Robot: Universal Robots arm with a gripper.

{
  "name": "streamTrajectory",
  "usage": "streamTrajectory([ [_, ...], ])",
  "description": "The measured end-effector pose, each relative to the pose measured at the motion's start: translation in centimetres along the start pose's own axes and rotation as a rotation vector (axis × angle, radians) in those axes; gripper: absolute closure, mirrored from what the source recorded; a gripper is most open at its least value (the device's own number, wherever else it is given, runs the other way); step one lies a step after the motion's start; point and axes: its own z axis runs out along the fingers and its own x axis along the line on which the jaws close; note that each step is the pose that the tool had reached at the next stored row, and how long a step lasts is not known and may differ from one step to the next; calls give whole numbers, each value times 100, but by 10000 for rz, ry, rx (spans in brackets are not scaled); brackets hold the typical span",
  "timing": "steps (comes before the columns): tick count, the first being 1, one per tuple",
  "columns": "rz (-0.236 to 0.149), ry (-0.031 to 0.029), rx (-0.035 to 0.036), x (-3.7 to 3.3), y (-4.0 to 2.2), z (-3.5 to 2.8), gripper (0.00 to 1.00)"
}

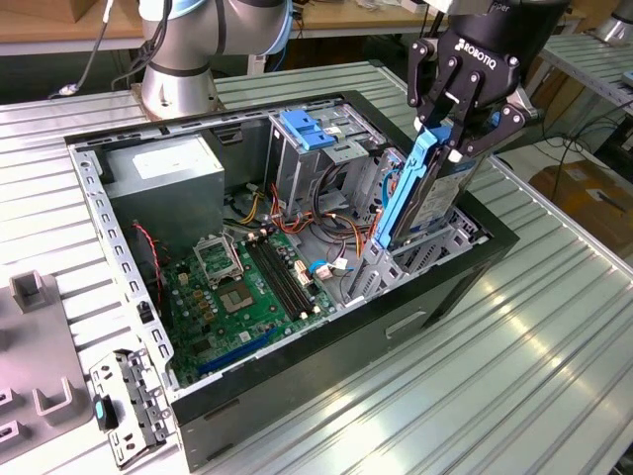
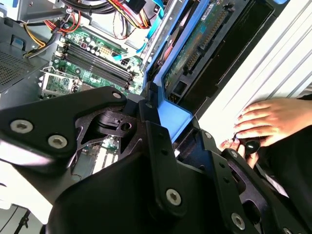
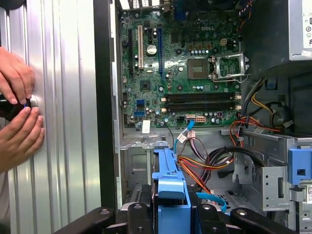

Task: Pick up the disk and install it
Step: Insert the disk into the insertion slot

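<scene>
Gripper [image 1: 447, 139] clamped on the top end of the disk [image 1: 437, 203], jaws closed on its 2 flat sides, so the disk hangs at a slant below the gripper with no gap between them. Disk stands on end, not flat. Its long axis runs steeply down from the gripper into the computer case [image 1: 297, 396], with the top leaning toward the exterior view's right and the bottom toward the exterior view's left. Blue carrier edge [image 1: 404, 198] faces the open middle of the case; in the first wrist view the same blue edge [image 3: 170, 180] sits just ahead of the gripper, pointing down the slot.

Lower end of the disk is already down among the grey metal rails of the drive cage [image 1: 445, 252] at the exterior view's right end of the case. Looks partly in and not yet seated, since most of its length stands above the cage. The move turns on lining that tilted axis up with the cage rails.

Further out:
- cables [image 1: 331, 223] beside the cage
- green motherboard [image 1: 247, 287] on the case floor
- blue latch [image 1: 307, 129] and grey power box [image 1: 163, 173] at the far side

Case rests on a ribbed metal surface [image 1: 524, 376]. A person's 2 hands [image 3: 19, 131] rest on that surface outside the case wall, well apart from the disk.
</scene>
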Motion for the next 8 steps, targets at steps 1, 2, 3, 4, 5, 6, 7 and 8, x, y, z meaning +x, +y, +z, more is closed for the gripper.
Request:
streamTrajectory([
  [1,0,-1,0,0,0,0,63],
  [2,0,-1,0,0,0,1,63],
  [3,0,-1,0,0,0,1,63],
  [4,0,0,0,0,0,1,63],
  [5,0,-1,0,0,0,1,63],
  [6,0,-1,0,0,0,1,63],
  [7,0,-1,0,0,0,1,63],
  [8,0,1,0,0,0,1,62],
])
